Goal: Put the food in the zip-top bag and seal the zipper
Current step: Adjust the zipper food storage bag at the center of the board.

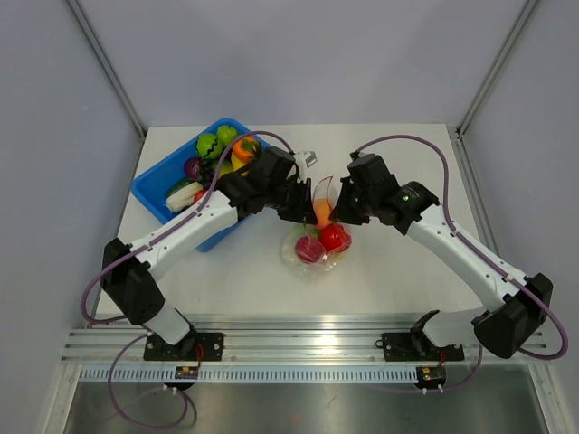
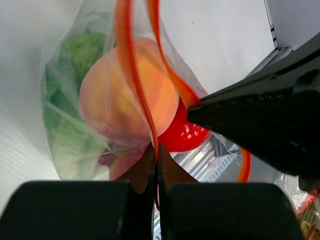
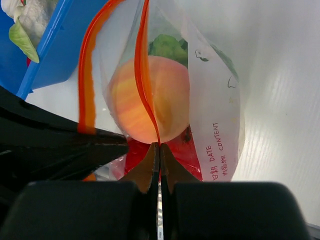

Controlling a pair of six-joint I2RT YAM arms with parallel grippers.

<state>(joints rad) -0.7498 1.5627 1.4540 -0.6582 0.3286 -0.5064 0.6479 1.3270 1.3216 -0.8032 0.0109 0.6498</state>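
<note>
The clear zip-top bag (image 1: 314, 251) lies at the table's middle, its mouth lifted between both grippers. Inside it I see food: an orange-yellow peach-like piece (image 2: 127, 92), a red piece (image 2: 185, 135) and green lettuce (image 2: 62, 120). My left gripper (image 2: 156, 159) is shut on one strand of the red-orange zipper (image 2: 127, 65). My right gripper (image 3: 159, 150) is shut on the other strand of the zipper (image 3: 144, 75). The mouth gapes open between the two strands. The white slider tab is not visible. More food (image 1: 217, 145) lies in the blue bin.
The blue bin (image 1: 149, 188) stands at the back left with several toy fruits and vegetables in it, close behind my left arm. The metal rail (image 1: 298, 348) runs along the near edge.
</note>
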